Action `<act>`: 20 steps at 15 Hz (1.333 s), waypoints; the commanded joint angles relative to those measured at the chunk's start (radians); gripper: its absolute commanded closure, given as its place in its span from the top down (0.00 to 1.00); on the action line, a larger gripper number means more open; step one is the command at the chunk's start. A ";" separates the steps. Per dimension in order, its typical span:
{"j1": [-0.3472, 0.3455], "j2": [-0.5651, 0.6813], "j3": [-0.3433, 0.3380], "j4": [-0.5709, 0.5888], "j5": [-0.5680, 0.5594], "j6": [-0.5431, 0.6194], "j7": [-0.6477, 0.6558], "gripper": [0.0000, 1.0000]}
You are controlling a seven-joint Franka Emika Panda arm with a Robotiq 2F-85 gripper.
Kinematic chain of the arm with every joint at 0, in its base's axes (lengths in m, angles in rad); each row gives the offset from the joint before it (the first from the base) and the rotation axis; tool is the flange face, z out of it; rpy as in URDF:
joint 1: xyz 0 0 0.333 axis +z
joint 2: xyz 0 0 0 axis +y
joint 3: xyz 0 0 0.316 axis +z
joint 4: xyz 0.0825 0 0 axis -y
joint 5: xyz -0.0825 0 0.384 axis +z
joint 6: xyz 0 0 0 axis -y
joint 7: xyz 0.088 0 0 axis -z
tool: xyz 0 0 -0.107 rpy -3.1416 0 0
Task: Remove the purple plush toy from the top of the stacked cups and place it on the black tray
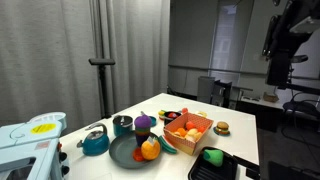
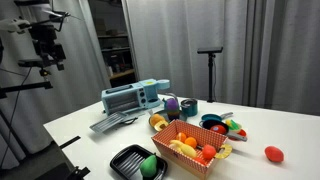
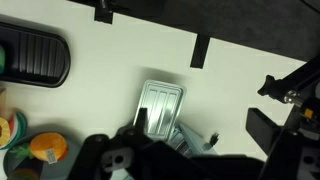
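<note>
The purple plush toy [image 1: 144, 121] sits on top of the stacked cups [image 1: 144, 135] near the middle of the white table; it also shows in an exterior view [image 2: 172, 102]. The black tray [image 1: 222, 167] lies at the table's near end and holds a bright green toy pear [image 1: 212, 156]; it also shows in an exterior view [image 2: 126, 158] and in the wrist view [image 3: 35, 58]. My gripper [image 1: 278, 50] hangs high above and well away from the table, open and empty, as also seen in an exterior view [image 2: 45, 48] and in the wrist view [image 3: 272, 105]. The wrist view does not show the toy or cups.
A teal kettle [image 1: 95, 143], a dark teal mug [image 1: 122, 125] and a dark green plate [image 1: 128, 155] with an orange fruit [image 1: 150, 150] stand round the cups. An orange basket [image 1: 188, 130] of toy food stands beside them. A blue-grey appliance [image 2: 135, 97] is at the table's end.
</note>
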 commanded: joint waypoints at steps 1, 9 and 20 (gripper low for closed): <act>-0.021 0.000 0.014 0.004 0.010 -0.007 -0.010 1.00; -0.021 0.000 0.014 0.004 0.010 -0.007 -0.010 1.00; -0.102 0.101 -0.020 0.046 -0.069 0.017 -0.034 1.00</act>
